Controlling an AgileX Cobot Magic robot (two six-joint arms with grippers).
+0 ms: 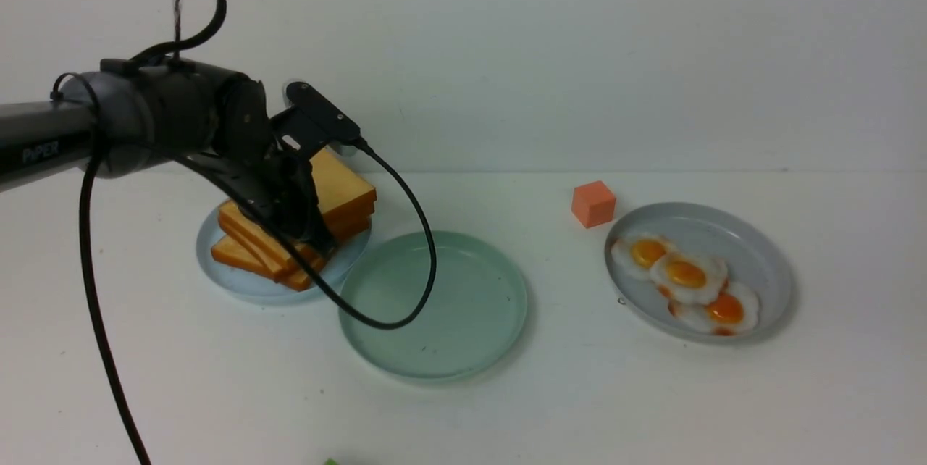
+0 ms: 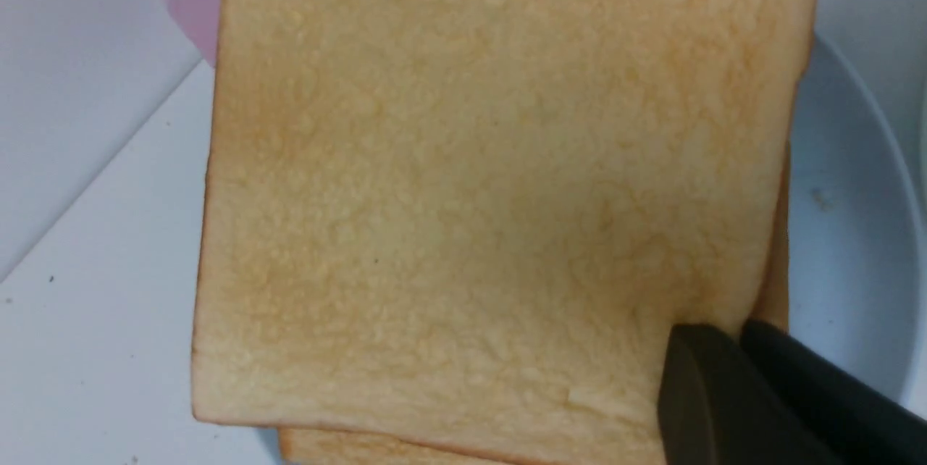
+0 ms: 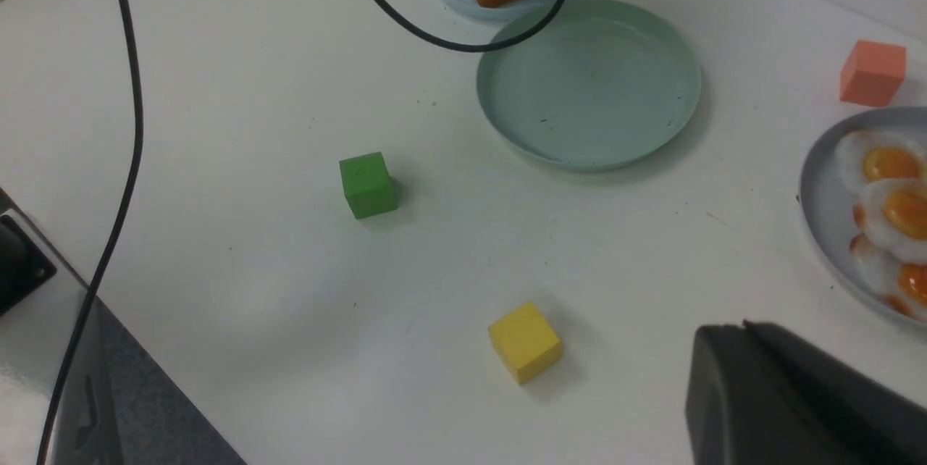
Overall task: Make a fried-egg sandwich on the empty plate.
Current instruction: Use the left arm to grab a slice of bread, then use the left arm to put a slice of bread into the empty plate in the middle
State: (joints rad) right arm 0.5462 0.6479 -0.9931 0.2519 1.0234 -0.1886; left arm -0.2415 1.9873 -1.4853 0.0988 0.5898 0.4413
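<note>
The mint plate (image 1: 434,320) lies bare in the middle of the bench (image 1: 652,392), just beside the blue plate (image 1: 239,280) of stacked toast (image 1: 250,244). There the left gripper (image 1: 317,237) pinches the tilted top slice (image 1: 347,186) at its edge. The right gripper (image 3: 746,338), closed and empty, hangs near the yellow cube (image 3: 525,342).

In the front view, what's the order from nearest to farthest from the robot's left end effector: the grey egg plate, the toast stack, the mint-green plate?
From the left end effector:
1. Toast stack, far left; the end effector is closed on its top slice.
2. Mint-green plate, middle.
3. Grey egg plate, right.
</note>
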